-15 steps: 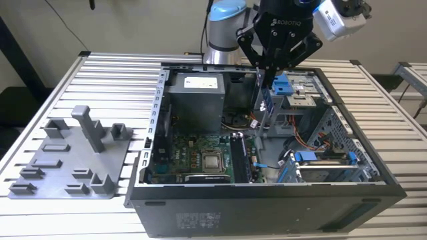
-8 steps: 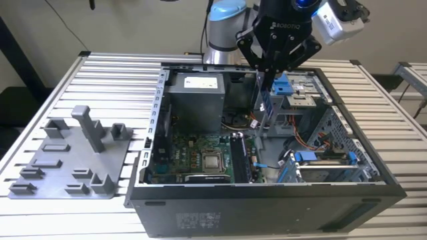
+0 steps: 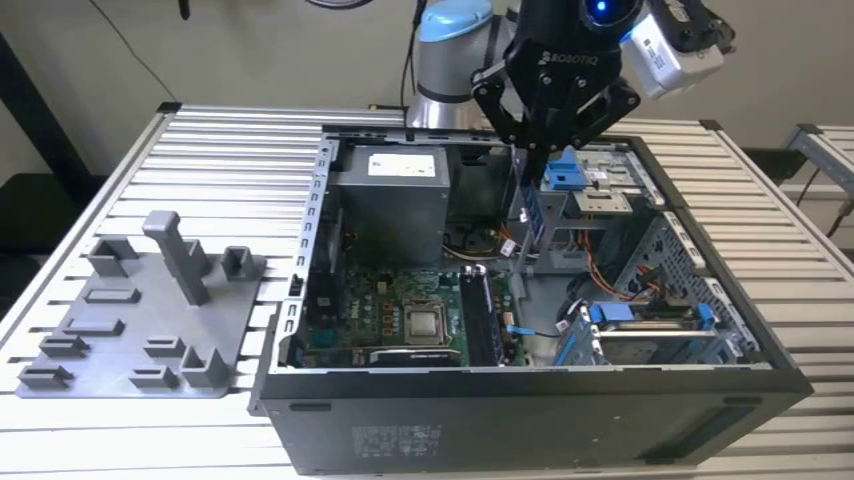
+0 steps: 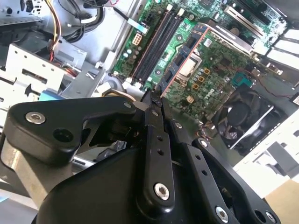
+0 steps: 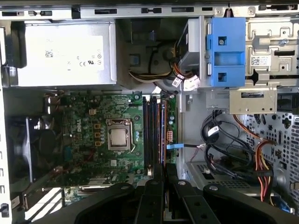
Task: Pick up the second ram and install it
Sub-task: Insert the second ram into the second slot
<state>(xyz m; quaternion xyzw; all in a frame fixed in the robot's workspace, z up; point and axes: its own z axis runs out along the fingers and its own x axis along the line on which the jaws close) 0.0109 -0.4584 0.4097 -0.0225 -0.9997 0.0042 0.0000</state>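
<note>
The gripper [image 3: 537,152] is clamped shut on the second ram [image 3: 529,218]. The stick hangs on edge below the fingertips, clear of the board, above the far middle of the open computer case [image 3: 534,400]. In both wrist views the fingers [image 5: 154,196] meet on a thin edge. Just to the exterior view's right of the stick sits a blue drive-bay clip [image 3: 567,177]. Nearer, and slightly to the exterior view's left, lie the memory slots [image 5: 152,135] on the motherboard [image 5: 93,135]. Loose cables [image 5: 224,149] crowd the exterior view's right of the slots.

Likely trouble: pinched only near its upper edge, the stick could swivel and meet a slot askew. Its notch could also face the wrong way, and pressing then would strain the board. It might also clip the drive cage or snag a cable.
</note>
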